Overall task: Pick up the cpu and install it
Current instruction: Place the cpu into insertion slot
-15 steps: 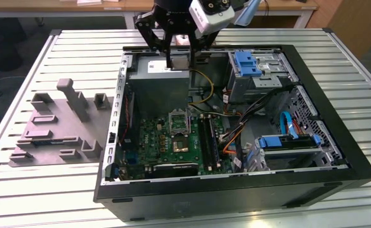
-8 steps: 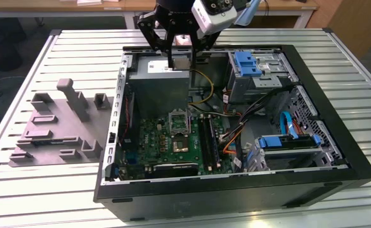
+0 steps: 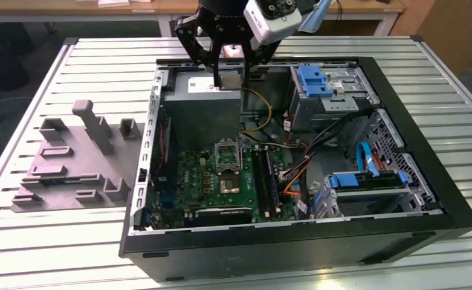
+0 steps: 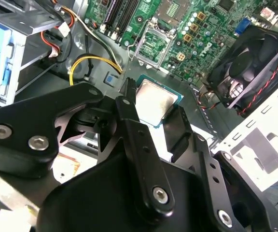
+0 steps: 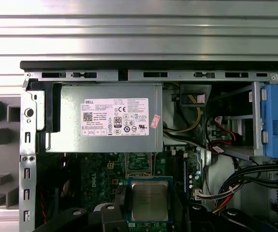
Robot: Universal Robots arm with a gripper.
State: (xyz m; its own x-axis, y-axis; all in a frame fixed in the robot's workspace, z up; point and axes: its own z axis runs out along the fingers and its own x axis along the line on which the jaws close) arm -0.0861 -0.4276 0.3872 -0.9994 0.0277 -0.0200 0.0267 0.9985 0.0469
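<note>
My gripper [image 3: 228, 74] hangs above the far side of the open computer case [image 3: 429, 223], over the grey power supply box [image 3: 203, 106]. It is shut on the cpu [image 4: 153, 100], a flat silvery square with a thin blue-green rim that sits level between the two black fingers [image 4: 127, 104]. The first wrist view shows the same chip [image 5: 149, 200] held over the green motherboard [image 5: 100, 179]. Lower on the board lie the open metal socket frame [image 3: 228, 153] and the socket [image 3: 229, 183]. In the second wrist view, that frame [image 4: 153, 46] is beyond the chip.
Around the socket are the RAM slots [image 3: 266, 175], loose cables [image 3: 300, 163], blue drive bays [image 3: 314, 81] and a black fan [image 4: 247, 67]. A grey fixture plate [image 3: 74, 163] lies on the slatted table at the exterior view's left.
</note>
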